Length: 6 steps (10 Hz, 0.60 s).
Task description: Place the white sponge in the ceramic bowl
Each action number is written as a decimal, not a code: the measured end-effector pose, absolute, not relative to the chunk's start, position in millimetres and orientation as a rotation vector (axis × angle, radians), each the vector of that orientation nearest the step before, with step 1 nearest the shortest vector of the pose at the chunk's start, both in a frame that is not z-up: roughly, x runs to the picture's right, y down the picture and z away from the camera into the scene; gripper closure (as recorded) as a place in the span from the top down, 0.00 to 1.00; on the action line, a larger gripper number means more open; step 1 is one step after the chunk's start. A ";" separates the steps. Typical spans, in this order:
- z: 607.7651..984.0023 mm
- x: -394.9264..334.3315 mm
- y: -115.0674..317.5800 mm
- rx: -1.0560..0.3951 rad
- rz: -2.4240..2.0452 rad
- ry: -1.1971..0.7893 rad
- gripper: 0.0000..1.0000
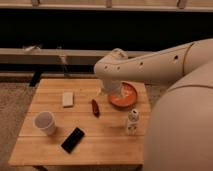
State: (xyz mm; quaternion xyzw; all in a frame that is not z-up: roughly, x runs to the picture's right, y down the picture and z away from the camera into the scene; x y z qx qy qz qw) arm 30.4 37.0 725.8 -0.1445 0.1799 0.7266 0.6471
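Gripper (111, 90) hangs over left rim of bowl (129, 96), near far right corner of bench (105, 150); spread or pressed together, cannot tell. Sponge (68, 99) lies flat toward far left edge, well apart from gripper, not yet picked up. Bowl looks empty, likely ready to receive it.

- Gripper (111, 90): at the ceramic bowl's left rim; outline merges into the wrist above it.
- Ceramic bowl (127, 96): left portion hidden behind the gripper.
- Arm (150, 65): cut off by the right edge.
- Surface (100, 137): near-right corner hidden by the robot's body (180, 130).
- Red item (95, 107): just left of the gripper; too blurred to identify, possibly a pepper.
- Bottle (132, 121): beside the gripper, nearer the camera; label unreadable.
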 end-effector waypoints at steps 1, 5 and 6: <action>725.8 30.4 36.9 -0.329 1.653 0.409 0.80; 726.5 28.1 36.7 -0.335 1.641 0.402 0.80; 729.0 22.7 35.7 -0.342 1.622 0.391 0.80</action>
